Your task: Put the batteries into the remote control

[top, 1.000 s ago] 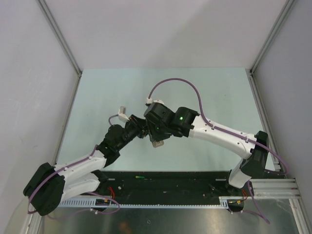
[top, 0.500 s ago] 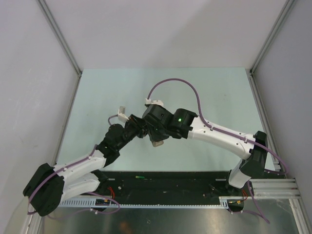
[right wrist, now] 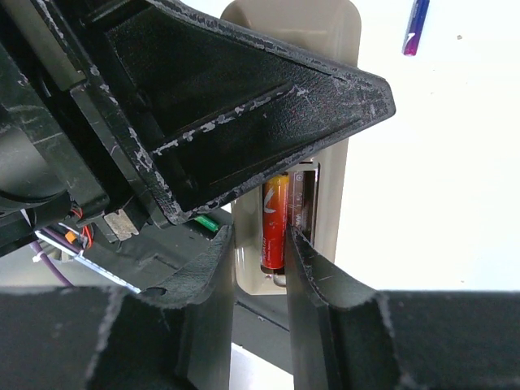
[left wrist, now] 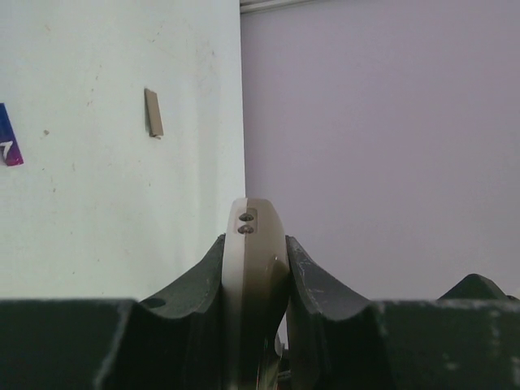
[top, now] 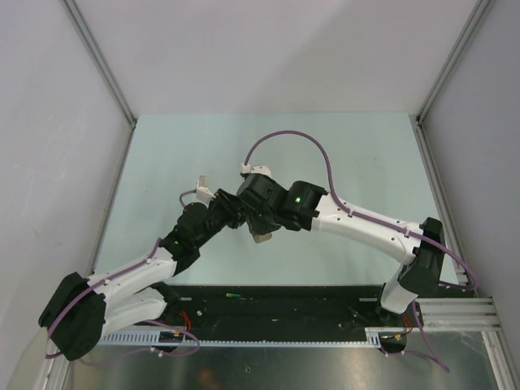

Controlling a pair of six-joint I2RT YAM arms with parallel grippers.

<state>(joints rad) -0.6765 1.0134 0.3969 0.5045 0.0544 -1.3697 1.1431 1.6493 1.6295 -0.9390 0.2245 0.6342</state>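
Note:
My left gripper (left wrist: pixel 257 244) is shut on the remote control (left wrist: pixel 260 213), which it holds edge-on above the table. In the right wrist view the remote control (right wrist: pixel 292 24) shows its pale back with the compartment uncovered. A red battery (right wrist: pixel 274 219) lies in the left slot. My right gripper (right wrist: pixel 258 236) straddles that battery: the right finger is against it, and the left finger stands off by the remote's side wall. From above, both grippers meet at mid-table, left gripper (top: pixel 234 216) and right gripper (top: pixel 255 229), with the remote control (top: pixel 262 238) peeking out below them.
A dark blue battery (right wrist: pixel 416 26) lies on the table beyond the remote, also seen as the blue battery (left wrist: pixel 6 140). A small flat grey cover piece (left wrist: pixel 153 112) lies farther off. A green battery (top: pixel 233 296) rests on the black base strip near the arms.
My right gripper's jaws have narrowed a little around the red battery. Both wrists have crept slightly to the left. The remote stays in the left grip.

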